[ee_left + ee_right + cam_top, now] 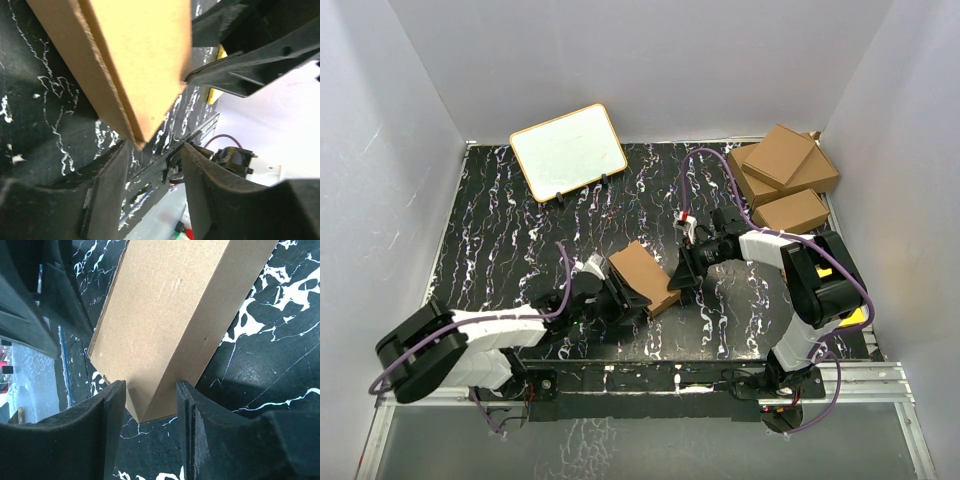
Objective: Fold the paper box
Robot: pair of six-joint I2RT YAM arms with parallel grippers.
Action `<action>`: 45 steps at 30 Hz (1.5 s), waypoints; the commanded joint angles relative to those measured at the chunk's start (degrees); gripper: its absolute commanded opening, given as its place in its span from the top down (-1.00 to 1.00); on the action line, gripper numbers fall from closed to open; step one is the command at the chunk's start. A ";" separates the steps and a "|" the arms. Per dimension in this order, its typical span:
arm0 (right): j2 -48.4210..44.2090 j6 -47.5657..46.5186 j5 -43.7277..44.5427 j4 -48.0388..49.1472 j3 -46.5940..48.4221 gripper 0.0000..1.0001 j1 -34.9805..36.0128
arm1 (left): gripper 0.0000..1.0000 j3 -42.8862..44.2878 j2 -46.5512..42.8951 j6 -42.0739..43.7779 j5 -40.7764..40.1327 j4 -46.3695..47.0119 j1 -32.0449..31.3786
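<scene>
Two arms are opening their pincers at the paper box [642, 275], a folded brown carton sitting tilted just near of the middle of the black marbled surface [520, 230], towards its near edge. The left pincer [632, 300] is at the near-left with its fingers [107, 190] spread wide, and the box's lower corner is hanging just at the mouth of the gap, not between them. The right pincer [676, 278] is at the box's opposite side. Its fingers [114, 432] are flanking another corner across a narrow gap, though it cannot be told whether they are pressing on the cardboard. From the left wrist, the right pincer's black frame is crowding the space right behind the box. A white board [568, 150] with a pale wooden rim is leaning on small stands by the far edge, left of centre. Three larger cartons [785, 175] are lying stacked in the far-right corner, well apart from the box. A purple cable [715, 170] is looping above the right arm.
</scene>
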 commanded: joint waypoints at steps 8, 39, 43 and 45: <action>0.07 5.03 -8.89 5.63 1.26 -0.09 -3.31 | -0.79 -3.49 -19.84 17.17 -7.98 -8.07 1.16; 12.22 17.98 -7.84 9.39 4.53 0.07 -4.82 | -0.93 -8.51 4.33 9.70 5.05 27.08 18.47; 13.02 18.38 -8.58 9.37 4.58 0.19 -5.53 | -0.93 -7.74 7.09 9.10 4.47 28.60 18.51; 13.32 18.50 -8.75 9.37 4.53 0.22 -5.54 | -0.93 -7.22 8.32 8.49 4.25 29.69 18.51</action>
